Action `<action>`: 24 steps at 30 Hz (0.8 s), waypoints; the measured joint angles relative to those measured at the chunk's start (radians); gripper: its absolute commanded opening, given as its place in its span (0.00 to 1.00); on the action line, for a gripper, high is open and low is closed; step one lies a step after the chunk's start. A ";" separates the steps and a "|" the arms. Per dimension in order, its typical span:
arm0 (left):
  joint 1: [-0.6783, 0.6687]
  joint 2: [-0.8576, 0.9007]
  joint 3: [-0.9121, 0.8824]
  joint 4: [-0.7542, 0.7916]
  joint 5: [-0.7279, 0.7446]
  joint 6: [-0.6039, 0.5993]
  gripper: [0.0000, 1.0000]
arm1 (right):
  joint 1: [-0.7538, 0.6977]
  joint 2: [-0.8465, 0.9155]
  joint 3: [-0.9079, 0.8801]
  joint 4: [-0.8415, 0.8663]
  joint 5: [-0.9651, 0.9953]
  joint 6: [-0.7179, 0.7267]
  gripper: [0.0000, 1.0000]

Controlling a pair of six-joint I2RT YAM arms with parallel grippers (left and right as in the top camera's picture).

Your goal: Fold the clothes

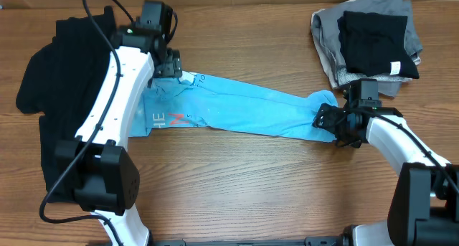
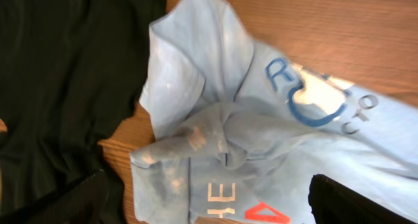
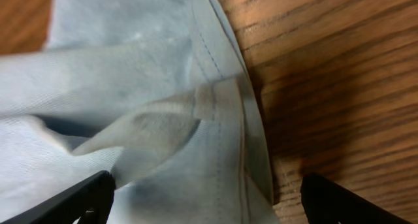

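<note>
1. Widest of all, the table point(image 1: 244, 196) under the blue shirt point(image 1: 237, 106) is smooth wood. I judge that a pull from one end would slide the whole garment rather than spread it.
2. Next, the black heap point(image 1: 57, 81) lies against the blue shirt's collar end, and their edges touch. If my left pincer point(image 2: 206, 181) closes low there, it may take black cloth with the blue and drag both.
3. The blue shirt itself is stretched between my two pincers. It is drawn into a narrow, twisted band from collar end to hem end, with creases along it. Folding it this way would lock in the bunching, so it wants flattening first.
4. The folded stack point(image 1: 373, 45), black on grey, sits just beyond the blue shirt's hem end. A swing of my right pincer point(image 3: 208, 181) away from the shirt could knock it askew.
5. My right pincer is spread wide over the hem end, its fingers either side of a doubled-over seam, holding nothing. Closing here might catch only the top layer, so the lower one would fall away on lifting.
6. My left pincer is likewise spread, over rumpled cloth by the collar end, gripping nothing. A pinch on that lump would take a wad, not an edge.
</note>
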 measured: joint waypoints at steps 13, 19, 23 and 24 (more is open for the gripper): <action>0.000 0.000 0.034 -0.027 0.015 0.037 1.00 | 0.000 0.063 0.038 0.035 0.015 -0.047 0.96; 0.000 0.000 0.034 -0.029 0.015 0.037 1.00 | 0.000 0.070 0.040 0.063 0.014 -0.050 0.95; 0.000 0.000 0.034 -0.029 0.016 0.037 1.00 | 0.000 0.077 0.041 0.098 0.006 -0.056 0.88; 0.000 0.000 0.034 -0.029 0.016 0.037 1.00 | 0.000 0.079 0.041 0.105 0.003 -0.055 0.84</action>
